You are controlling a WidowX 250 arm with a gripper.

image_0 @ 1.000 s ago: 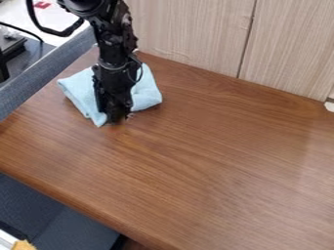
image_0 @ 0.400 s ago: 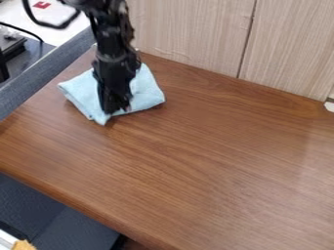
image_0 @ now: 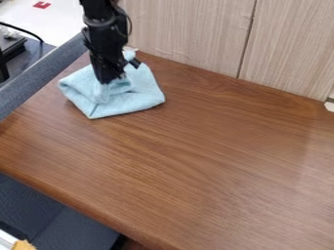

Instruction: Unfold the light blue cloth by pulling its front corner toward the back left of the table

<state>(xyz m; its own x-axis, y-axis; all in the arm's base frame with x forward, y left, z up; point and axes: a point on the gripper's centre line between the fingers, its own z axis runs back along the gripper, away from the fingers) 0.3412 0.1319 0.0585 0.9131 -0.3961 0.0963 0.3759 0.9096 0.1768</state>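
Note:
The black gripper (image_0: 111,80) hangs over the light blue cloth (image_0: 134,100) at the upper left of the table. It is shut on a bunched part of the cloth, which rises around the fingertips. The rest of the cloth lies folded on the wood, with a straight front edge and a rounded right corner. Part of the cloth behind the gripper is hidden by the arm.
The brown wooden table (image_0: 209,151) meets a pale wood-grain panel (image_0: 189,29) at the back. A grey padded edge (image_0: 39,73) runs along the left side. A small white object (image_0: 329,106) is at the far right edge.
The gripper has moved up and back from the cloth's front corner, with cloth in its hold. That corner has been drawn back over the cloth, leaving a straighter front edge.

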